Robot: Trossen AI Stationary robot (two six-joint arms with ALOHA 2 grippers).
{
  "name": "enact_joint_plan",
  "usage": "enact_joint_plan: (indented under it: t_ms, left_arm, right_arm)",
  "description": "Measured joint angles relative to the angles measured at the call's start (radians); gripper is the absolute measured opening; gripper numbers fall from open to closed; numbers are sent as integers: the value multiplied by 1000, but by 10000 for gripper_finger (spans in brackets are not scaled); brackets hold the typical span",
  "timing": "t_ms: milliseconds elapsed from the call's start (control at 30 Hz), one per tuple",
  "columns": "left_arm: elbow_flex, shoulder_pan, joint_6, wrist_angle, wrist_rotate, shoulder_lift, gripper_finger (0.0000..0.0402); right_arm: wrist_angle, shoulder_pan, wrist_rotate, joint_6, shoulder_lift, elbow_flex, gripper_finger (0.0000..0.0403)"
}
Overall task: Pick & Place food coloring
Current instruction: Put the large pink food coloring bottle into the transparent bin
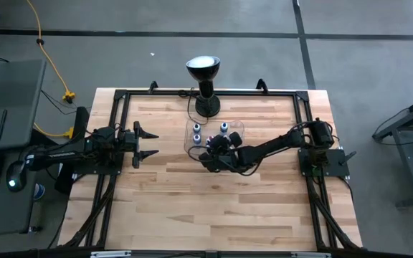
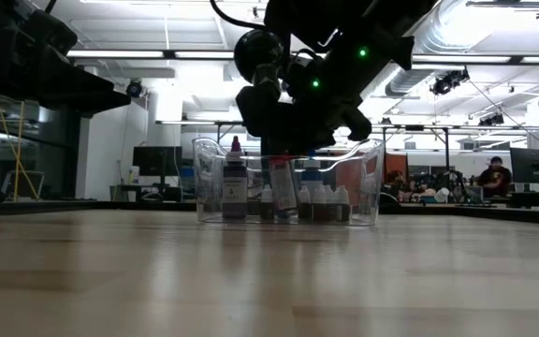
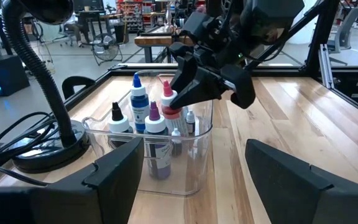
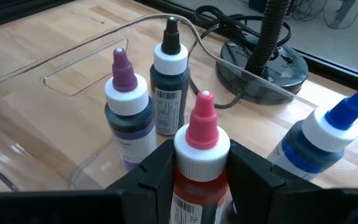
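A clear plastic tray (image 1: 190,133) near the table's far middle holds several food coloring bottles standing on their bases: purple-capped (image 4: 126,99), black-tipped (image 4: 168,81) and blue-tipped (image 4: 328,137). My right gripper (image 4: 197,180) reaches into the tray from the right and is shut on a red bottle with a pink tip (image 4: 201,140), also seen in the left wrist view (image 3: 168,102). My left gripper (image 1: 153,143) waits open and level at the table's left, touching nothing. My right gripper pinches the red bottle's shoulder (image 4: 194,183), just under its white collar, between its two fingers (image 4: 157,171). The fingers come slanting down from the table's right and near side. The bottle is tilted inside the tray; whether its base rests on the tray floor I cannot tell.
A black gooseneck lamp (image 1: 204,72) stands on its round base (image 4: 263,68) just beyond the tray, its cable (image 4: 225,28) trailing along the tray's far wall. Bare wooden tabletop (image 1: 214,208) lies in front, inside a black frame (image 1: 120,97).
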State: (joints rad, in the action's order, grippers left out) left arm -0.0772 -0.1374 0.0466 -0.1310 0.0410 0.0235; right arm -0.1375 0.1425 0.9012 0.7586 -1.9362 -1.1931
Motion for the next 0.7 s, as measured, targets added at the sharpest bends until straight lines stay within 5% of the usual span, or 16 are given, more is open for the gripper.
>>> enact_joint_plan:
  t_ms: [433, 700]
  left_arm:
    - [0, 0, 0, 0, 0, 0, 278]
    - [0, 0, 0, 0, 0, 0, 278]
  right_arm:
    - [-49, -6, -42, 0, 0, -1, 124]
    - [-53, -7, -47, 0, 0, -1, 186]
